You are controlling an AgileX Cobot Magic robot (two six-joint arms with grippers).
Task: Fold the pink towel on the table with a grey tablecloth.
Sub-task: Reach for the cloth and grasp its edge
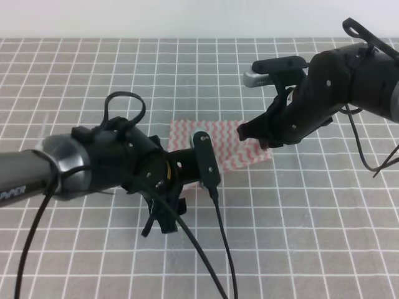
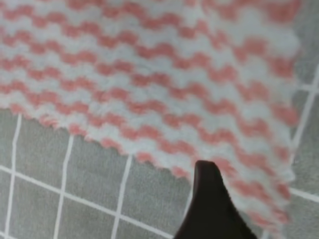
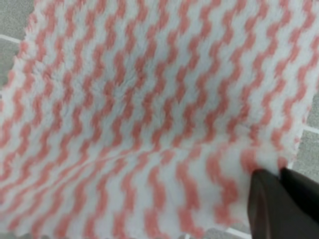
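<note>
Both arms matte black, chunky jointed housings, small screws on covers. Left arm [image 1: 93,162]: grey-silver forearm sleeve with partial white lettering, yellow ring at wrist joint, thin black cables looping above and trailing below. Right arm [image 1: 336,81]: silver-grey cylinder tip at top, black cable trailing. Dark finger [image 2: 212,209] in left wrist view.

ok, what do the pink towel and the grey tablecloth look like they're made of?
Pink towel: looks like fluffy microfibre or fleece, matte; fuzzy pile and frayed-looking edge in the wrist views. Grey tablecloth: thin, flat cloth or felt-like sheet, matte, with printed white grid lines; the weave is too blurred to tell.
</note>
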